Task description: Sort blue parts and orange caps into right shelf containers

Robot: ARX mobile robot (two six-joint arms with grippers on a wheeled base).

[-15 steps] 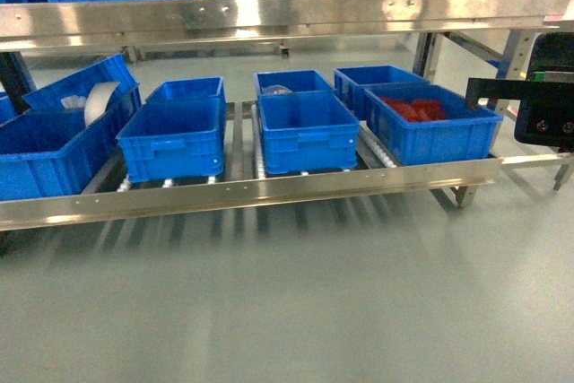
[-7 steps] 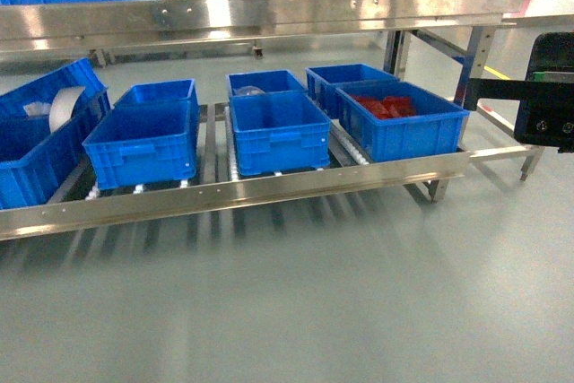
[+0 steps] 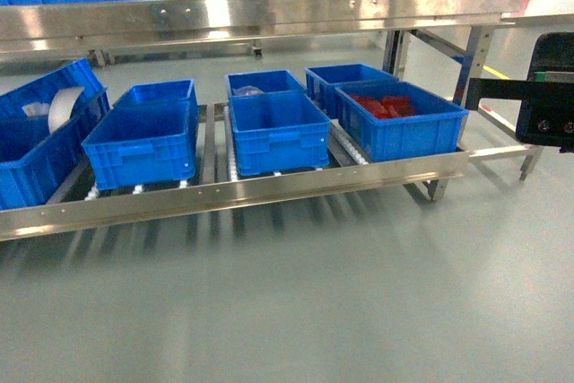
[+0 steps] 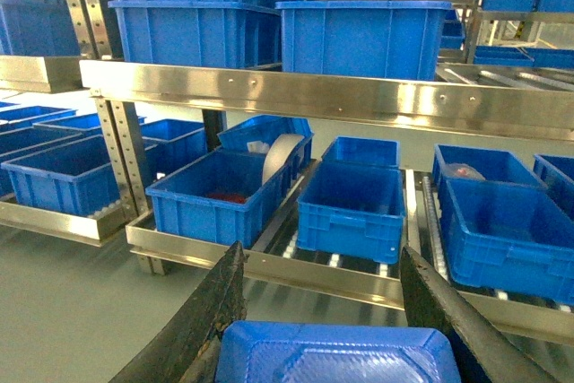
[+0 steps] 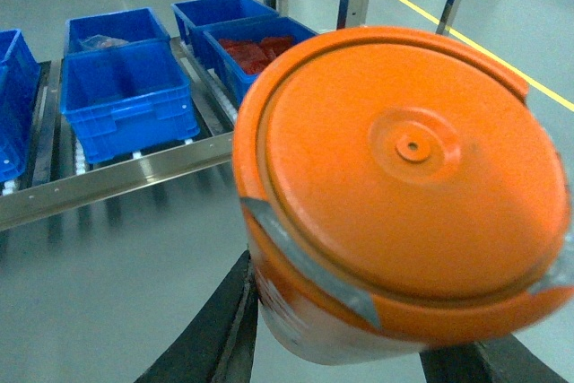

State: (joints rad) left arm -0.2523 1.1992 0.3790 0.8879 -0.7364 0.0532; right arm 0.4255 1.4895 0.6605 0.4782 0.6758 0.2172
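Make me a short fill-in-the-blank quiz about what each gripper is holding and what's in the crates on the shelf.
1. The right gripper holds an ___ cap.
2. The left gripper holds a part coloured ___.
3. In the head view, the front right crate on the roller shelf contains ___ items.

Missing words: orange; blue; red
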